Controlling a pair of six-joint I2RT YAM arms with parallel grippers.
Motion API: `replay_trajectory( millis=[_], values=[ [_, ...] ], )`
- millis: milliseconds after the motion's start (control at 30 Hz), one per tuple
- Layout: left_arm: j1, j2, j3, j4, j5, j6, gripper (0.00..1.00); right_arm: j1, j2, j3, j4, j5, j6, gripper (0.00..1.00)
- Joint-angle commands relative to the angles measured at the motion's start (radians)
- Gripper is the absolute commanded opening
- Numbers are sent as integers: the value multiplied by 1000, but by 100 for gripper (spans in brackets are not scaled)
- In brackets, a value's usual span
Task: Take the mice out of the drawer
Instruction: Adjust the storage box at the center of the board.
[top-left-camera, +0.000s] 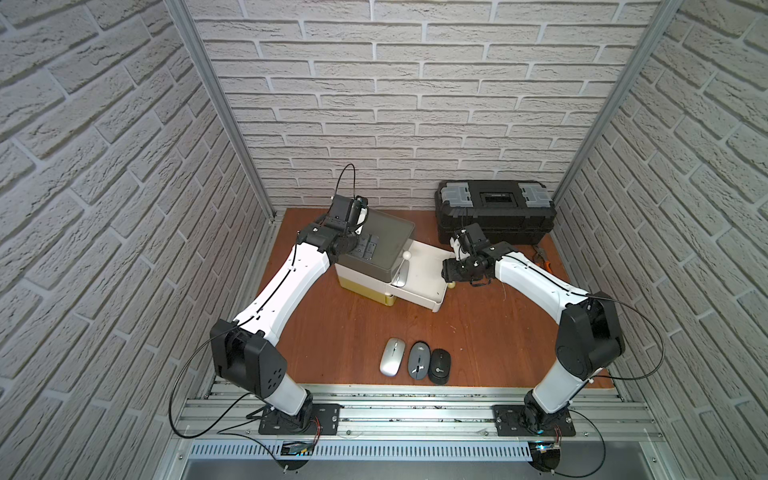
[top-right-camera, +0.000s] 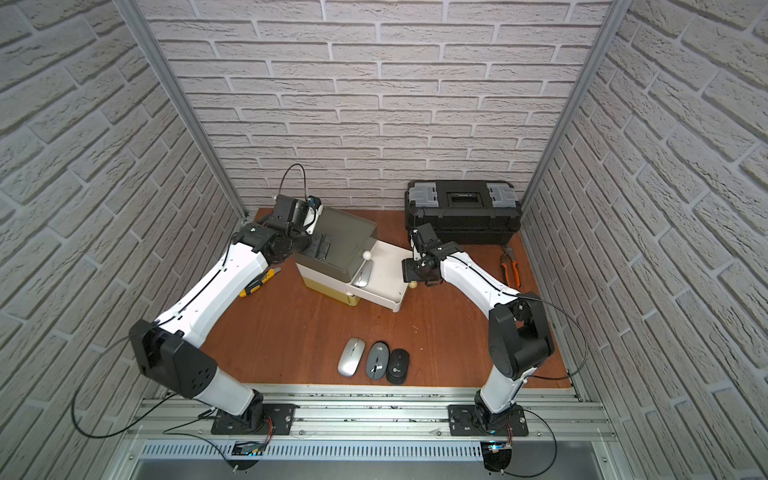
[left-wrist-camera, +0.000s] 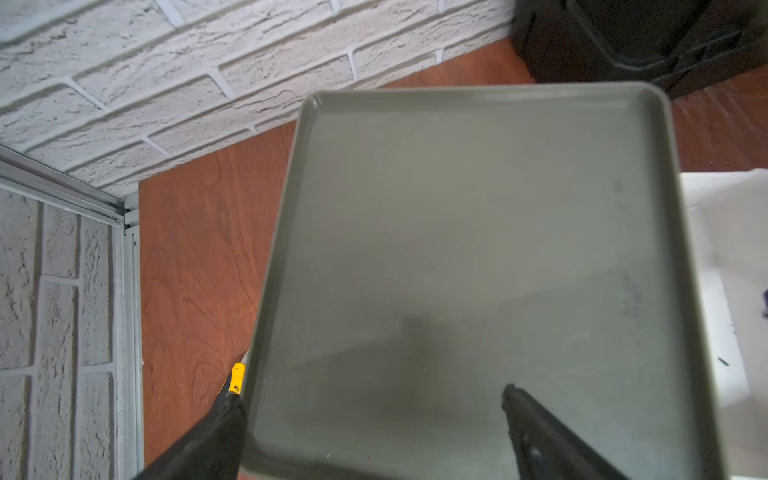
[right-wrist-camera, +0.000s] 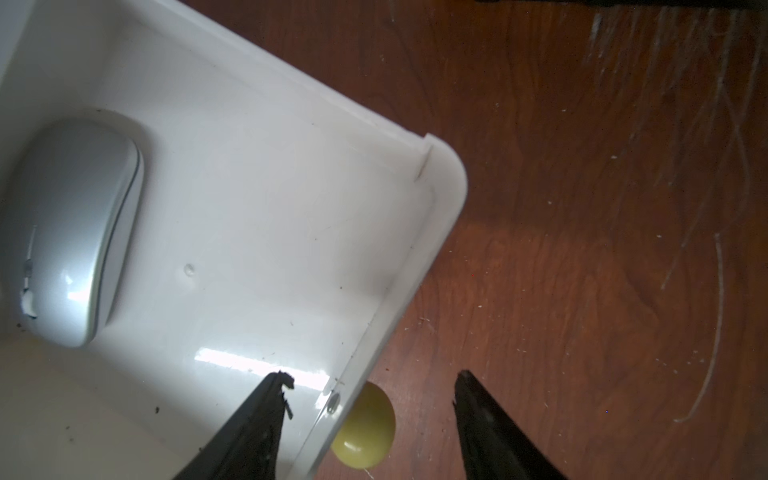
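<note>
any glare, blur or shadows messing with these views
Right wrist view: a bright glare strip inside the drawer and highlights on the silver mouse; left wrist view: soft focus, a dark shadow on the grey lid; both top views: sharp, but the wide lens splays the walls.

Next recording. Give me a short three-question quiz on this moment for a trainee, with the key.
1. How many mice lie on the table in front of the drawer unit?
2. True or false: the open drawer is empty.
3. Which end effector hangs over the drawer's front wall by the knob? A: left. B: right.

Key:
1. Three: front silver mouse, grey mouse, black mouse.
2. False: a second silver mouse lies in it.
3. B: the right end effector, open.
</note>
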Motion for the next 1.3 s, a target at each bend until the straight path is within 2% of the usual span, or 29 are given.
replay_trajectory(
  millis=[0,100,200,300,367,400,467,500,567,667,767,933,1067,1267],
  values=[
    [76,21,24,-18,53,-71,98,2,-10,33,-89,149,-30,68],
    [64,-19,0,55,153,-28,98,1,-10,43,-77,118,-35,68],
    [-19,-64,10,104,191,45,98,1,11,54,-68,85,-28,68],
    [-100,-45,89,37,256,98,98,1,37,58,-64,54,-24,67],
    [-166,2,157,-40,263,131,98,1,55,61,-61,19,-26,63],
    [-197,24,177,-61,246,143,98,1,64,63,-64,10,-27,58],
    [-258,72,212,-86,247,158,98,0,84,67,-70,6,-23,34],
    [-281,94,220,-85,251,156,98,-1,89,68,-73,4,-23,27],
    [-327,152,254,-83,252,149,98,0,95,62,-67,-3,-22,15],
    [-372,246,310,-121,245,144,98,-2,90,49,-55,-11,-14,8],
    [-390,299,297,-111,245,127,98,-13,83,26,-29,-32,1,4],
    [-377,278,179,-14,293,25,98,-27,82,4,-1,-73,16,2],
    [-367,284,160,-64,260,-45,98,-31,75,-4,10,-71,29,2],
    [-364,287,145,-139,182,-59,98,-34,53,-34,40,-63,59,2]
  ],
)
